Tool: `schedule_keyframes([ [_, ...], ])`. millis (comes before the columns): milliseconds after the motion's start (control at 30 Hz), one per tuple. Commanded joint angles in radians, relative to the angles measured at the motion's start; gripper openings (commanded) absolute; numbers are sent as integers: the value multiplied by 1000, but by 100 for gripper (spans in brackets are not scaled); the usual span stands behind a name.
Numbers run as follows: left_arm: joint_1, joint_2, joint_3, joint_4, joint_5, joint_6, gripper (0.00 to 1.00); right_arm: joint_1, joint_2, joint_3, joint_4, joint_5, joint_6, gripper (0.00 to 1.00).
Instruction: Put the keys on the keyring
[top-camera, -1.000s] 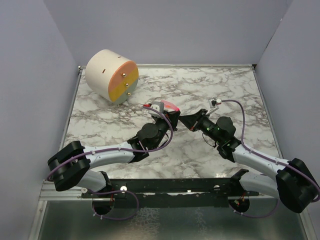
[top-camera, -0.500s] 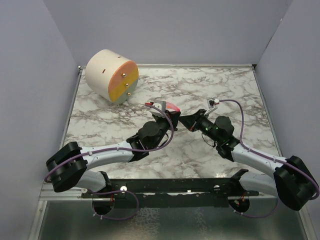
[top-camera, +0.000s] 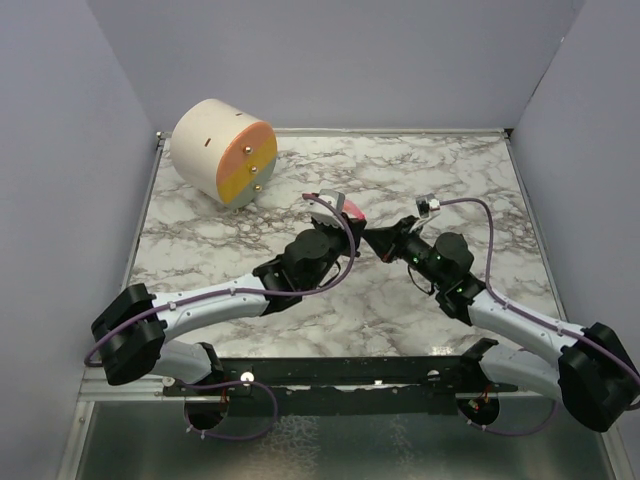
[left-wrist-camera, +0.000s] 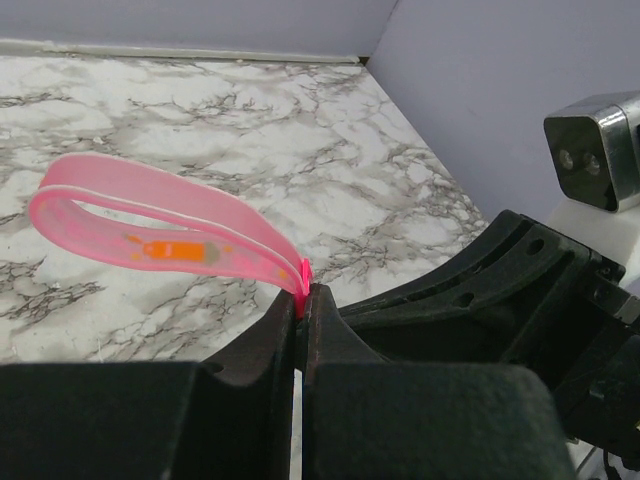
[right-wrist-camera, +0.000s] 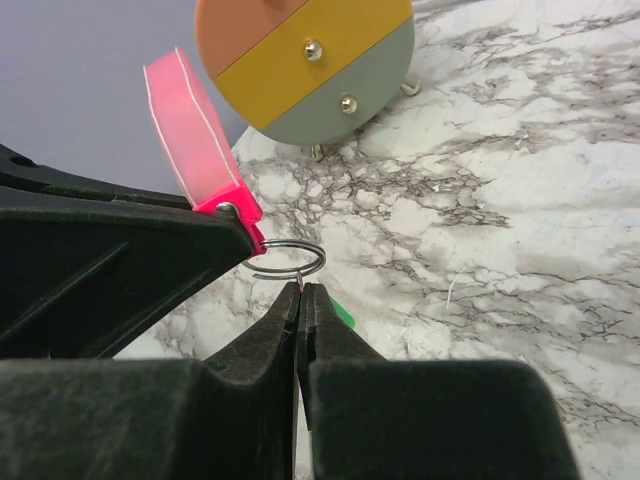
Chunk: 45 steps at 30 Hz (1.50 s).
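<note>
My left gripper (left-wrist-camera: 303, 295) is shut on the end of the pink key (left-wrist-camera: 160, 225), a slim translucent pink strip bent into a loop and held above the marble. My right gripper (right-wrist-camera: 300, 290) is shut on the near edge of the small metal keyring (right-wrist-camera: 285, 260). The pink key (right-wrist-camera: 195, 140) ends at the ring's left edge, touching it. The green key (right-wrist-camera: 342, 314) peeks out behind my right finger; I cannot tell whether it hangs from the ring. In the top view both grippers (top-camera: 352, 230) (top-camera: 374, 240) meet tip to tip at mid-table, with the pink key (top-camera: 347, 208) above them.
A big cream cylinder with an orange, yellow and grey face (top-camera: 222, 150) lies at the back left of the marble table (top-camera: 460, 180); it also shows in the right wrist view (right-wrist-camera: 300, 60). Lilac walls enclose the table on three sides.
My left arm has shifted only slightly, holding the pink key up against the ring. My right gripper has edged slightly right, still shut on the ring.
</note>
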Motion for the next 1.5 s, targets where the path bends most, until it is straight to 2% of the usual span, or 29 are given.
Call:
schedule_keyframes([
  [0, 16, -18, 65, -76, 38, 11, 0, 4, -26, 37, -72, 53, -98, 1],
  [367, 95, 46, 191, -276, 157, -5, 0, 5, -51, 73, -157, 86, -222, 1],
  [533, 119, 71, 236, -318, 216, 15, 0, 5, -30, 100, -188, 77, -262, 1],
  [933, 174, 156, 378, -469, 385, 81, 0, 5, -23, 158, -297, 117, -357, 1],
  [1467, 215, 302, 627, -736, 514, 204, 0, 5, -2, 186, -380, 193, -416, 1],
])
